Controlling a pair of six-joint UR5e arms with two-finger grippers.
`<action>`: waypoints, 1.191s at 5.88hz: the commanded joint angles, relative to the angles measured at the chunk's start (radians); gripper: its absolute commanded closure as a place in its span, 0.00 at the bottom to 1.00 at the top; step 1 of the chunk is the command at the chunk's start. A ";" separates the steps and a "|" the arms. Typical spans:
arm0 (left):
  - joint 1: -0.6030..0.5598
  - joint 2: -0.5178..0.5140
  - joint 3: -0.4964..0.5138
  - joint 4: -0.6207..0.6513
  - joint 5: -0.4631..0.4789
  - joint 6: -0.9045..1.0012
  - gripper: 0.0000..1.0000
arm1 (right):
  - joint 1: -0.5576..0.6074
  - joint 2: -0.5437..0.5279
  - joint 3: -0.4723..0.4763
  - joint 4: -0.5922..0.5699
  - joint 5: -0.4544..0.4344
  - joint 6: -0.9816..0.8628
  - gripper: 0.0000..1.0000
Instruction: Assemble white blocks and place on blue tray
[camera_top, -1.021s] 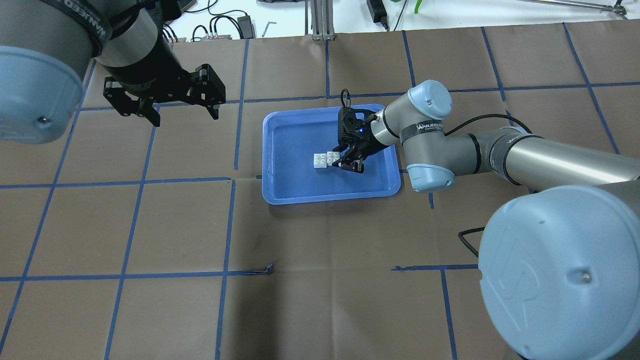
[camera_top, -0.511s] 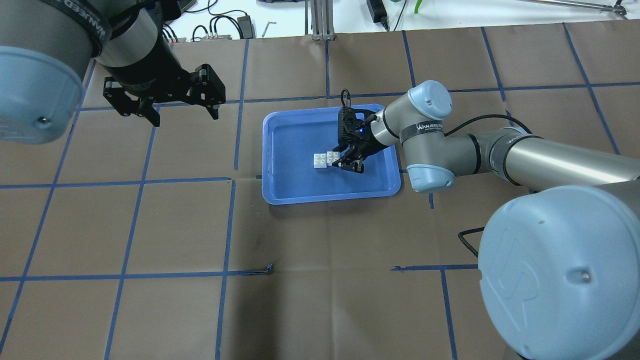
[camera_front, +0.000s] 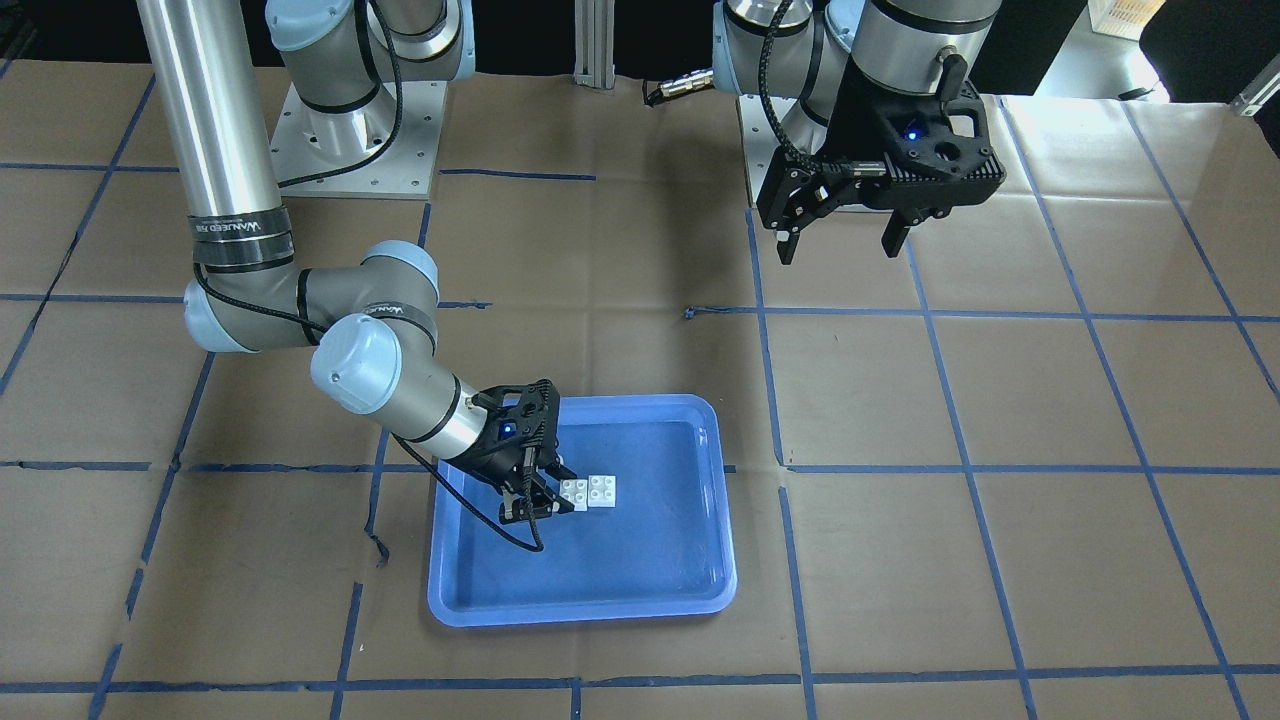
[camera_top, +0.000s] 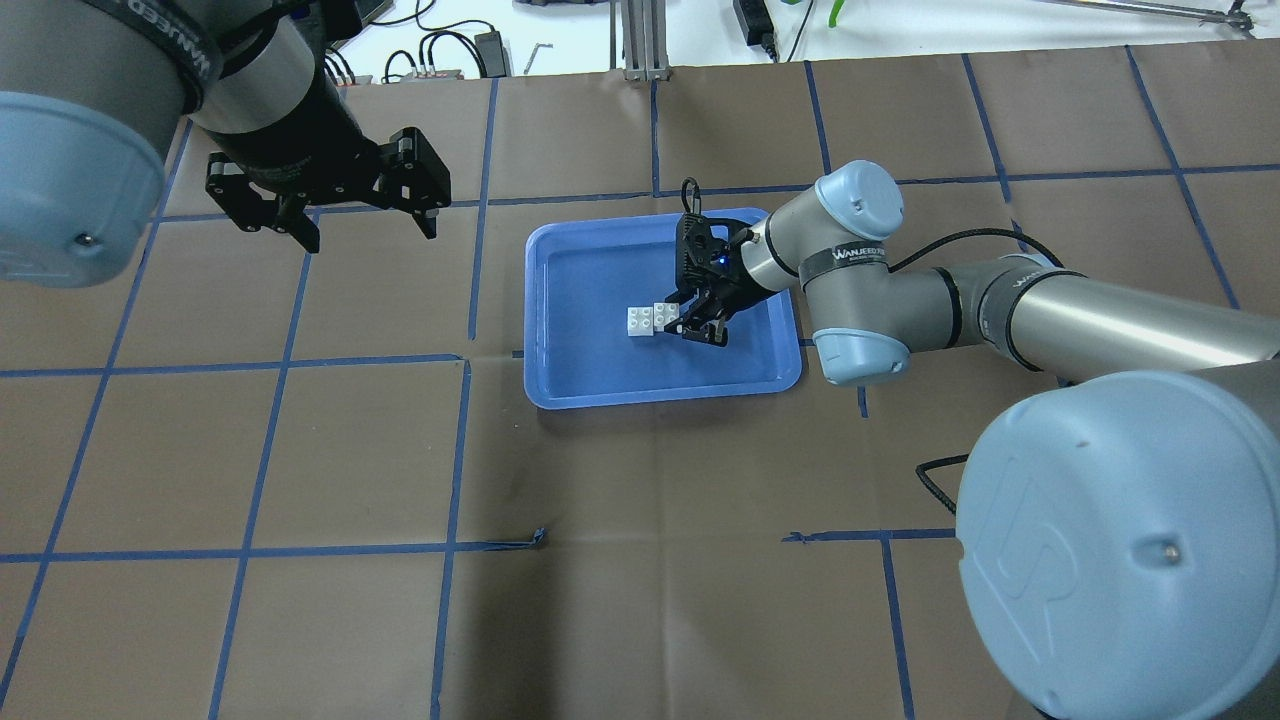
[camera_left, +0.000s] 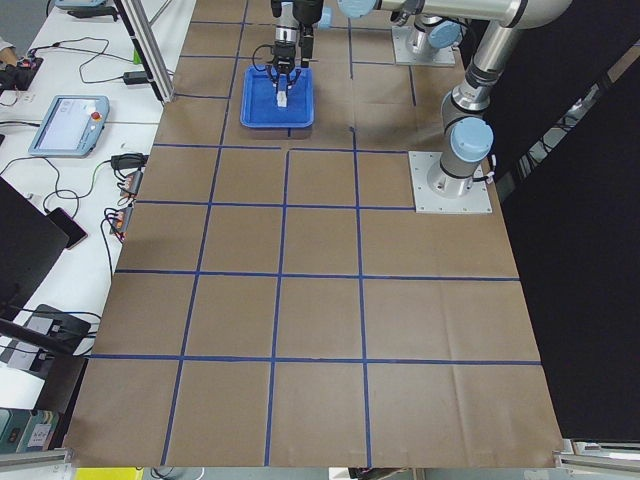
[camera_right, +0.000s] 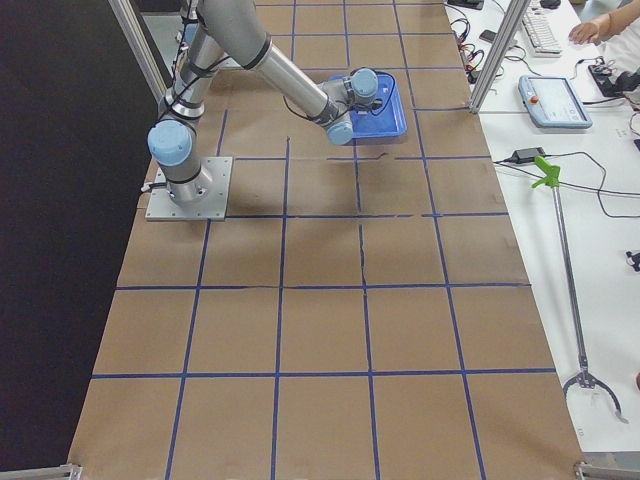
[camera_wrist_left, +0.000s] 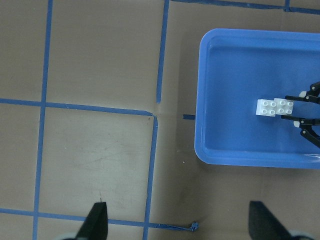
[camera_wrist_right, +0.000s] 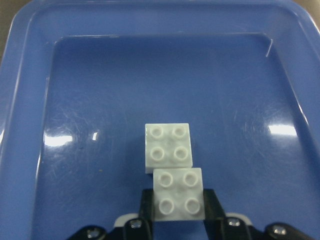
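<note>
Two white blocks lie side by side on the floor of the blue tray: one free, one between the fingers of my right gripper. In the right wrist view the black pads press both sides of the nearer block; the farther block touches it, slightly offset. In the front view the gripper sits low in the tray. My left gripper is open and empty, high over the table left of the tray.
The table is brown paper with a blue tape grid. The right arm's elbow hangs well to the right of the tray. Cables and a power brick lie beyond the table's far edge.
</note>
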 joint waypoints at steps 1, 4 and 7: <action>0.000 0.000 -0.001 0.000 0.000 0.000 0.01 | -0.001 -0.001 0.000 0.004 -0.002 0.000 0.65; 0.002 0.000 0.000 -0.002 -0.003 0.000 0.01 | -0.001 -0.001 -0.001 0.004 -0.002 0.000 0.65; 0.005 0.000 0.003 -0.006 -0.005 0.015 0.01 | 0.001 -0.001 -0.001 0.004 0.000 0.000 0.65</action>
